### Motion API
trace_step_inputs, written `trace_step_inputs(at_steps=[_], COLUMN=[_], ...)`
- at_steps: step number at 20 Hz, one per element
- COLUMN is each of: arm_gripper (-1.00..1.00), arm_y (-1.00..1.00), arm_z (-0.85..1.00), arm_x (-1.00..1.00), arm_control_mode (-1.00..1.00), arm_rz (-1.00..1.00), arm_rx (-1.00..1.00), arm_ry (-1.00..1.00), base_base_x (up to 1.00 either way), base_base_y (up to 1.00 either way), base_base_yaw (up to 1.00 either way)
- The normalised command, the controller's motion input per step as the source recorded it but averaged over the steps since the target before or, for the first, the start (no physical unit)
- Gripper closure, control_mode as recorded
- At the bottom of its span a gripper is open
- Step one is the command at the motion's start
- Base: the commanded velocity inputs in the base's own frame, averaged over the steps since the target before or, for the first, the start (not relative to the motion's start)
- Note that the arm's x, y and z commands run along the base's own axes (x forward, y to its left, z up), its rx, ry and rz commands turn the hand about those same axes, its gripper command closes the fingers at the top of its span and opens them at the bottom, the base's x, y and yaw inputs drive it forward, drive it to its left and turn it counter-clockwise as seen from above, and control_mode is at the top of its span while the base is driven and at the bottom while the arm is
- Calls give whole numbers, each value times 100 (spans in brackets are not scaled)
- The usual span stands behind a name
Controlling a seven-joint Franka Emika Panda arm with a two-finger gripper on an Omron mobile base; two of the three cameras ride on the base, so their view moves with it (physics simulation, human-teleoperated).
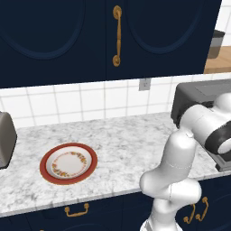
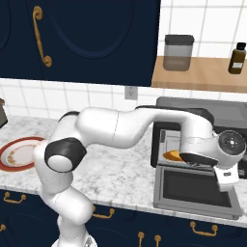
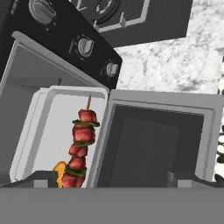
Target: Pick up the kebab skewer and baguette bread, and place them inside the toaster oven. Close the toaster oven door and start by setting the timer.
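One plate (image 1: pixel 67 163) on marble counter (image 1: pixel 126 144); navy cabinets (image 1: pixel 67 36) above.

toaster oven door (image 2: pixel 195 189) dropped flat, mouth unblocked, kebab skewer (image 3: pixel 79 148) and baguette bread (image 2: pixel 172 156) inside

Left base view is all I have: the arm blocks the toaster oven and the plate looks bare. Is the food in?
Observer: Yes. The kebab skewer and the baguette bread lie side by side on the light tray inside the toaster oven.
Operator: Door shut?
Observer: No. The toaster oven door hangs down open, flat in front of the oven.
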Motion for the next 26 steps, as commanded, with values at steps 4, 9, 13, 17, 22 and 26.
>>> trace_step_inputs(at_steps=[4,9,13,17,22,26], arm_gripper=[-100,-100,-100,-100,-100,-100], arm_y=[87,73,37,-1,0,0], arm_z=[-6,0,0,0,0,0], arm_x=[-35,-17,-9,0,0,0], arm_control_mode=[-100,-100,-100,-100,-100,-100], arm_rz=[56,34,19,7,7,8], arm_rx=[-34,-35,-31,-25,-26,-31], arm_ry=[-6,-10,-14,-14,-11,-11], base_base_x=[0,0,0,0,0,0], base_base_y=[0,0,0,0,0,0], base_base_yaw=[0,0,0,0,0,0])
